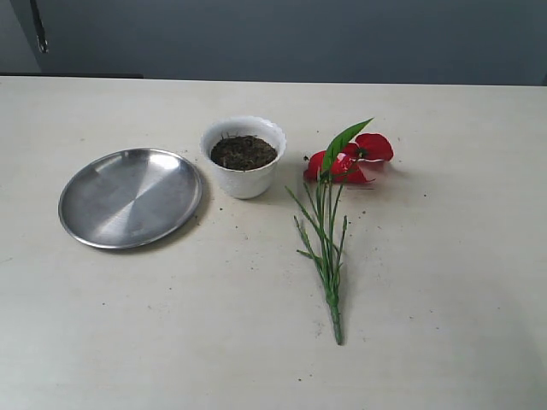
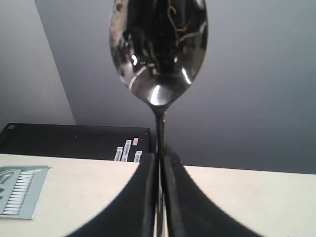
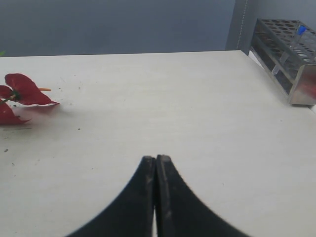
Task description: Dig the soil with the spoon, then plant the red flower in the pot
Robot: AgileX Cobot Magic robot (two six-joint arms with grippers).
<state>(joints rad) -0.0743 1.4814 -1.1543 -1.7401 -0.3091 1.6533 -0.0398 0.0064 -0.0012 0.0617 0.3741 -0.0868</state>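
My left gripper (image 2: 160,154) is shut on the thin handle of the shiny silver spoon (image 2: 158,49), whose bowl stands up beyond the fingertips, well above the table. The white scalloped pot (image 1: 244,175) stands mid-table, filled with dark brown soil (image 1: 244,152). To its right the red flower (image 1: 352,158) lies flat, its green stems (image 1: 325,248) pointing toward the front edge. My right gripper (image 3: 156,159) is shut and empty over bare table, with the red petals (image 3: 23,89) some way off to one side. Neither gripper shows in the exterior view.
A round steel plate (image 1: 128,196) lies left of the pot. Soil crumbs dot the table around the pot. A metal test-tube rack (image 3: 289,54) stands at the table's far right corner. A black box (image 2: 74,140) sits behind the table on the left arm's side.
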